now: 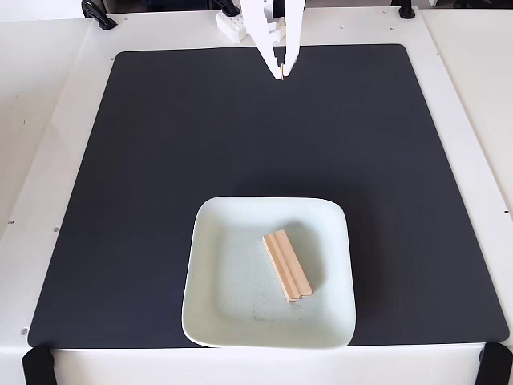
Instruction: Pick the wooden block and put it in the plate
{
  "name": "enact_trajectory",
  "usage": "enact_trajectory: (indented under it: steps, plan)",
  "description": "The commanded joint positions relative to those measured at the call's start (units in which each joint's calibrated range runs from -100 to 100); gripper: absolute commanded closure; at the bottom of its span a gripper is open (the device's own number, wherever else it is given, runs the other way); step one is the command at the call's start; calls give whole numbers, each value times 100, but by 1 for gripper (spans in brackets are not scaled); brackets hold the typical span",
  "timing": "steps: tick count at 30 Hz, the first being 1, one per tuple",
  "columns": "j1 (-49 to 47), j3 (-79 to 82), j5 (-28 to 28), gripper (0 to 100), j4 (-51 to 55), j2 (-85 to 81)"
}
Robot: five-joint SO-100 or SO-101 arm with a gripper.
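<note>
The wooden block (287, 265), a light tan grooved bar, lies flat inside the square pale mint-white plate (220, 309) near the front of the dark mat. It rests slightly right of the plate's middle, angled front-right. My white gripper (282, 74) hangs at the far edge of the mat, well away from the plate. Its fingertips are together, with nothing held between them.
The plate sits on a large dark mat (160, 160) covering a white table (48, 96). Black clamps (36, 365) hold the mat's front corners. The arm's white base (232, 24) is at the far edge.
</note>
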Motion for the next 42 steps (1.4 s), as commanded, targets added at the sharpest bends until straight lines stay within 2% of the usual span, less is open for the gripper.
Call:
enact_trajectory:
  steps: [1, 9, 13, 42]
  plan:
    - [-53, 51, -19, 99, 534, -60]
    - [-75, 51, 29, 99, 2540, -69]
    - [-75, 51, 34, 99, 3141, -69]
    - [-232, 51, -3, 99, 3168, -18]
